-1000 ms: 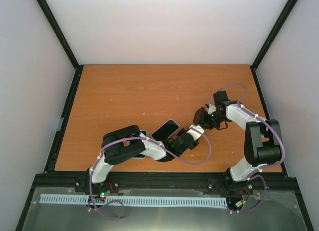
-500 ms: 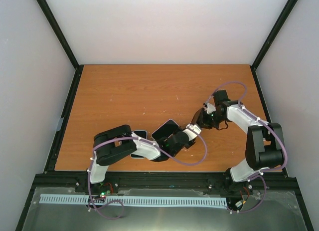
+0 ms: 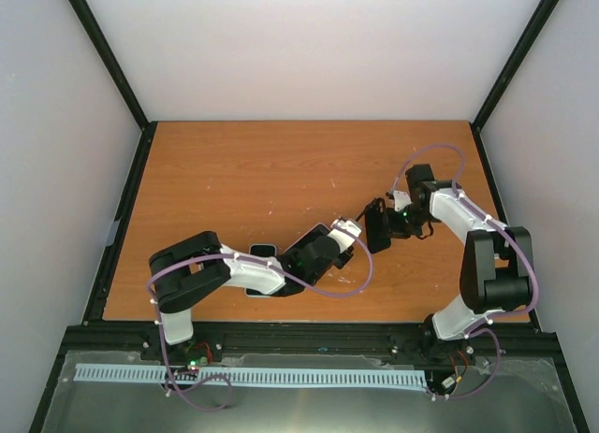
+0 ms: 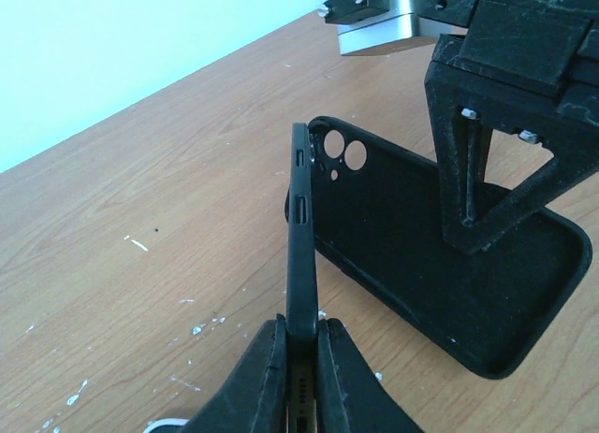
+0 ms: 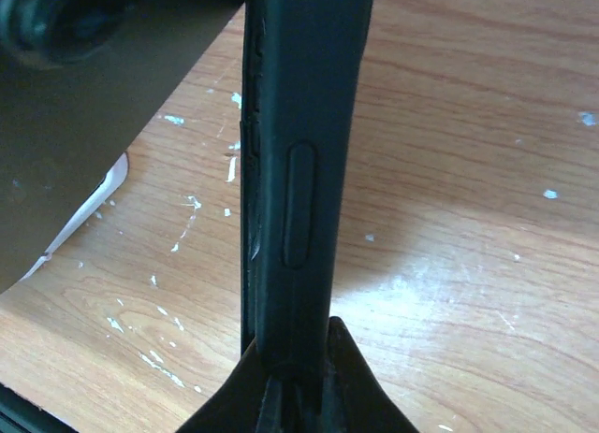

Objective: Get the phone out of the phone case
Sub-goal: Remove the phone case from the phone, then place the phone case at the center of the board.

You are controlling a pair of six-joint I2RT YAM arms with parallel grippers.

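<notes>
The left tool (image 4: 301, 330) pinches the phone (image 4: 299, 237) by its end and the right tool (image 5: 292, 358) clamps the empty-looking phone case (image 4: 412, 255), probably so each steadies one part.

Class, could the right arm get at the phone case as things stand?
Probably yes: the right end effector is clamped on the phone case; the left end effector only grips the phone alongside.

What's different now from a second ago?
The left arm swung its elbow left while the left gripper rose, tipping the phone edge-on next to the case. The right gripper turned the case slightly. Both kept their holds; nothing was let go.
</notes>
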